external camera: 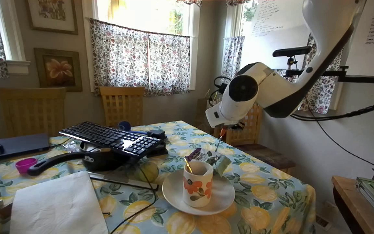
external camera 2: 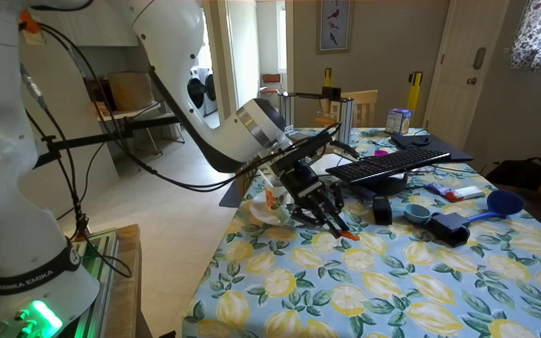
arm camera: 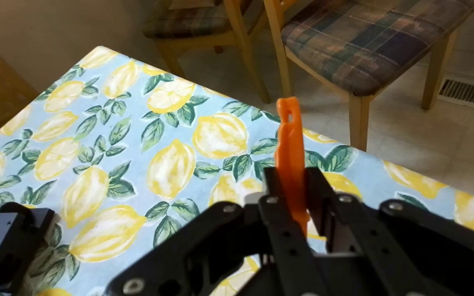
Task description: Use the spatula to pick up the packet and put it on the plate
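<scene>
The spatula's orange handle rises between the fingertips of my gripper, which is shut on it. In an exterior view its thin metal shaft slants down from the handle to the packet. The packet, purple, grey and pale green, lies tilted at the back of the white plate, behind the flowered cup, with its green end over the rear rim. Whether the spatula's blade is under or behind the packet cannot be told. The wrist view shows neither plate nor packet.
The flowered cup stands on the plate with a gold-coloured utensil in it. A keyboard rests across a black pan to one side. Black boxes and a blue ladle lie farther along the table. The table's edge runs near the plate.
</scene>
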Controlling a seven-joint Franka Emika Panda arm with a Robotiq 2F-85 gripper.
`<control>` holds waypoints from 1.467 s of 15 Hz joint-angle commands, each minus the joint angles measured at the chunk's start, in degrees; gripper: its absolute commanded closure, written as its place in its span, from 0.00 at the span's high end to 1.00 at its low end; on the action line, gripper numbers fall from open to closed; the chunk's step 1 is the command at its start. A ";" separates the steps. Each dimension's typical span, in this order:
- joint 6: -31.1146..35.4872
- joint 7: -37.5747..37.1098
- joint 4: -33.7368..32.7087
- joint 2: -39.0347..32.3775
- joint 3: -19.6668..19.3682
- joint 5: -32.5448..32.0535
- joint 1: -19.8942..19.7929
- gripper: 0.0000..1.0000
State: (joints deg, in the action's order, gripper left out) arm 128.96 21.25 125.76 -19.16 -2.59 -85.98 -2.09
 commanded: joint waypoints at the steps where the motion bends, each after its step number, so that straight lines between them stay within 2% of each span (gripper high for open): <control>1: -3.85 -3.21 3.55 3.64 1.37 -3.34 1.57 0.05; 9: -12.50 -1.11 6.15 5.38 4.15 -2.84 4.10 0.05; 14: -15.86 2.15 7.36 5.38 5.83 -1.82 5.01 0.05; 22: -20.69 2.45 7.47 5.73 8.12 -0.25 6.50 0.05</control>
State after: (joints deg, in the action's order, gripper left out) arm 110.57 22.38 131.84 -15.40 4.99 -86.93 3.92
